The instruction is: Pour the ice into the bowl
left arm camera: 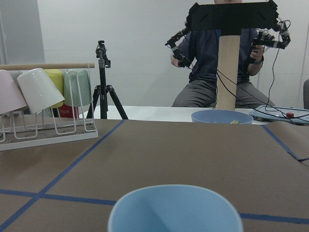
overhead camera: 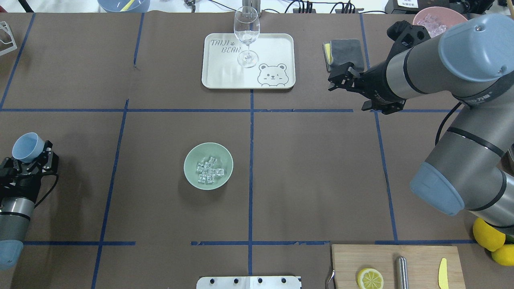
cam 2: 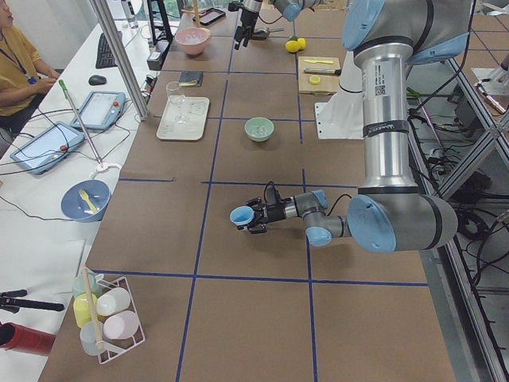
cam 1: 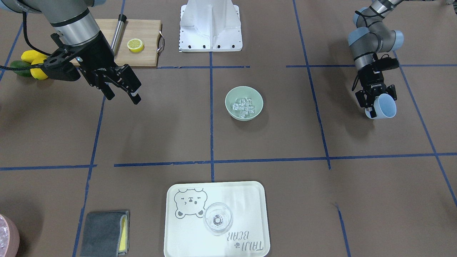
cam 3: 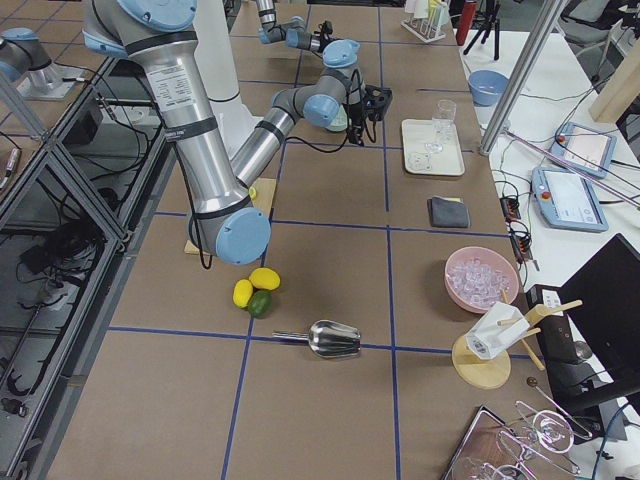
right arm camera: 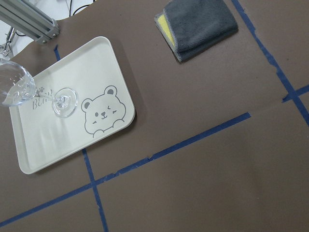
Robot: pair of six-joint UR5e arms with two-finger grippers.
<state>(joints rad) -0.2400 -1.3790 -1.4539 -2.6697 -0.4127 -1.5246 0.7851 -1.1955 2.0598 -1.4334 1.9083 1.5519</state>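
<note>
Bench [overhead camera: 313,168] layout, read from my left to my right in the overhead view.

Far left: my left end effector [overhead camera: 30,158] is clenched on a blue cup [overhead camera: 28,146], one finger on each side of its body. The cup's mouth faces up and slightly outward, with its pale inside showing. It is well apart from the bowl.

Centre left: the mint-green bowl [overhead camera: 192,160] stands upright on the bench, just left of the long blue tape line. The ice [overhead camera: 209,171] lies inside it as a loose heap of clear cubes on the bottom.

Centre, far edge: a cream tray [overhead camera: 273,44] with a printed bear carries an upright wine glass [overhead camera: 246,30] near its left half.

Right of the tray: a folded grey cloth [overhead camera: 345,49] with a yellow edge lies flat.

Right: my right end effector [cam 1: 122,95] hangs above the bench near the cloth, released, with its fingers spread and nothing between them. Beyond it stands a pink container [overhead camera: 435,18] of whitish pieces.

Near right corner: a wooden cutting board [overhead camera: 417,257] bears a lemon half [overhead camera: 370,278], cut face up, with a metal rod [overhead camera: 401,272] and a yellow knife [overhead camera: 442,274] beside it.
</note>
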